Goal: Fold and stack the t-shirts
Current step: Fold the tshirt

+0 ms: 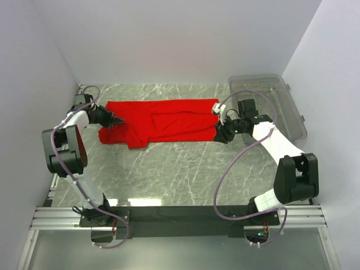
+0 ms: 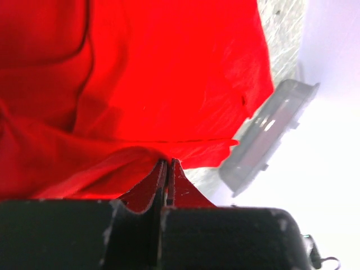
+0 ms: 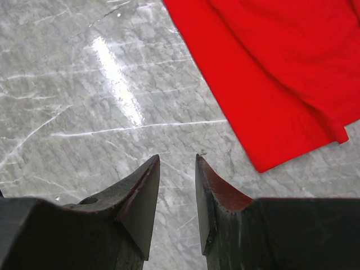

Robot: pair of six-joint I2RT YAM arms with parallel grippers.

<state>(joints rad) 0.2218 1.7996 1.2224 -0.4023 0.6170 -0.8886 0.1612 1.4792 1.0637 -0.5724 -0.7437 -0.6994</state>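
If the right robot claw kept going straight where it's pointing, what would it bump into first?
Most likely the bare marble table, just ahead of the open right gripper. The red t-shirt lies off to one side of that line, though depth is hard to judge.

Plain bright red t-shirt (image 1: 169, 121), grey marble-patterned table (image 1: 169, 174) with white veining, clear colourless bin (image 1: 289, 104), black-and-white left arm (image 1: 63, 151) and right arm (image 1: 278, 145), lilac cable (image 1: 223, 180), plain pale walls (image 1: 180, 39)
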